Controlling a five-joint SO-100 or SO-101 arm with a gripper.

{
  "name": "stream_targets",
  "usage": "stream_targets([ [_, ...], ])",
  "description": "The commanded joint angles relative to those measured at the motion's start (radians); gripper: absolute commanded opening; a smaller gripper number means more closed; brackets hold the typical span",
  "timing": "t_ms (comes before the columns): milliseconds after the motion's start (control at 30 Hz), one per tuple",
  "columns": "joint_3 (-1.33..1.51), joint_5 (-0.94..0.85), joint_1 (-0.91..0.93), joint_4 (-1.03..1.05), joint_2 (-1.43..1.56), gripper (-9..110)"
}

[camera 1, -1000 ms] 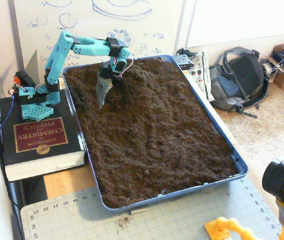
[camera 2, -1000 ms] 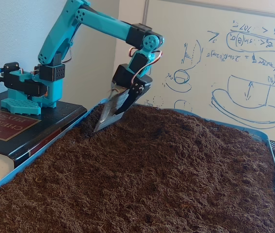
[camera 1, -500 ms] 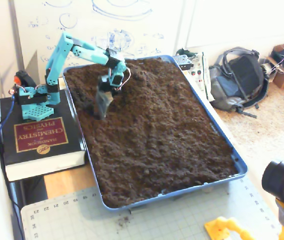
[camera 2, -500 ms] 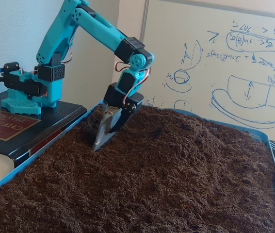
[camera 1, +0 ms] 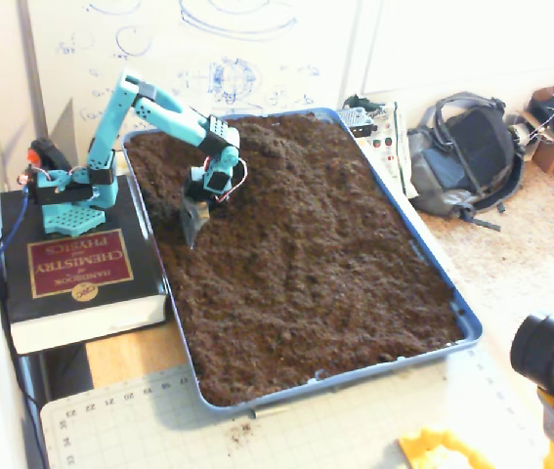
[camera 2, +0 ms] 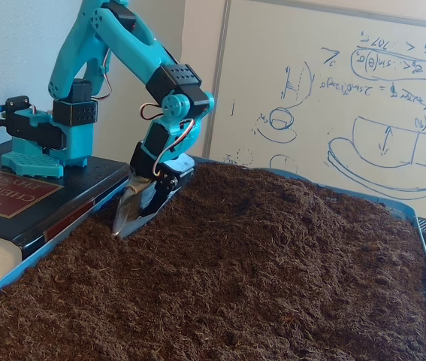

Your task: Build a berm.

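A blue tray (camera 1: 335,385) (camera 2: 421,241) is filled with loose dark brown soil. The soil rises into a low rounded berm (camera 1: 277,161) (camera 2: 288,203) running from the far end toward the middle. My turquoise arm reaches down from its base at the left in both fixed views. Its gripper (camera 1: 189,233) (camera 2: 124,224) carries a grey pointed blade, and the jaws look shut with nothing between them. The tip touches the soil close to the tray's left rim, left of the berm.
The arm's base is on a thick black and red book (camera 1: 76,278) (camera 2: 2,199) beside the tray. A whiteboard (camera 2: 363,90) lies behind, a grey backpack (camera 1: 467,151) to the right, and a green cutting mat (camera 1: 355,430) in front.
The arm has folded down and pulled back toward its base. The gripper dropped lower and slid left to the tray's left rim, with its tip in the soil.
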Motion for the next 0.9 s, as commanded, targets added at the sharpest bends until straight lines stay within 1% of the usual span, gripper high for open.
stream_targets([
  [0, -0.014, -0.041, 0.02, -0.12, 0.035, 0],
  [200, -0.026, -0.08, 0.018, -0.295, -0.02, 0],
  [333, -0.029, -0.097, 0.009, -0.35, -0.02, 0],
  [867, -0.279, -0.103, -0.028, -0.351, -0.051, 0],
])
